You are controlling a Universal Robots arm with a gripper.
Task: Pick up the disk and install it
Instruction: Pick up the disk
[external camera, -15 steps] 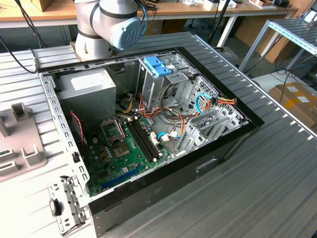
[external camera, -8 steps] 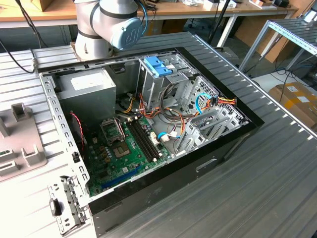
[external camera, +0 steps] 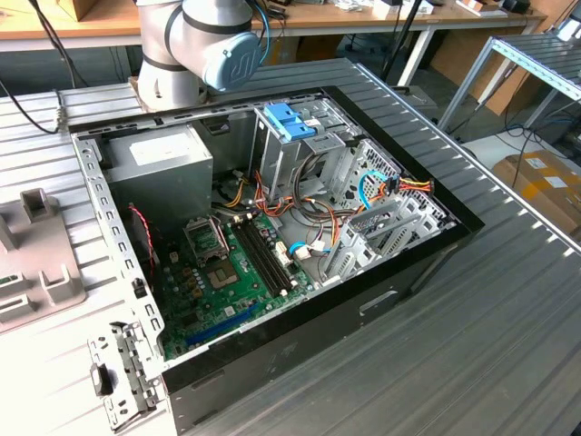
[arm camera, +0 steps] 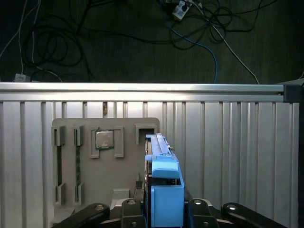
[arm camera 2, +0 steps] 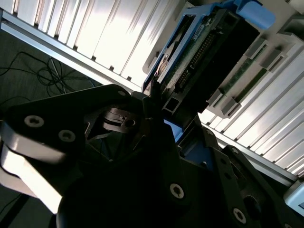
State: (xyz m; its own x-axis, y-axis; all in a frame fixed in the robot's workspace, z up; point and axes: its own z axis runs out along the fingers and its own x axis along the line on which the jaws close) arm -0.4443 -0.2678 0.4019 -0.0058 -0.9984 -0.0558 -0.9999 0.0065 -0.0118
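the gripper (arm camera: 164,214) is seen clenched on the disk (arm camera: 164,176), which is held on edge above the grey fixture tray (arm camera: 85,166) on the ribbed worktop (arm camera: 237,156). a slip or tilt could be caused by the narrow hold on plastic rails.

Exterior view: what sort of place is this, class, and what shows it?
Probably a robotics lab or workshop: a robot arm stands by an opened computer case on a ribbed metal table, with a workbench behind.

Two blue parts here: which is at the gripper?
The disk, on edge at the grey tray, by the gripper; the blue latch sits atop the cage.
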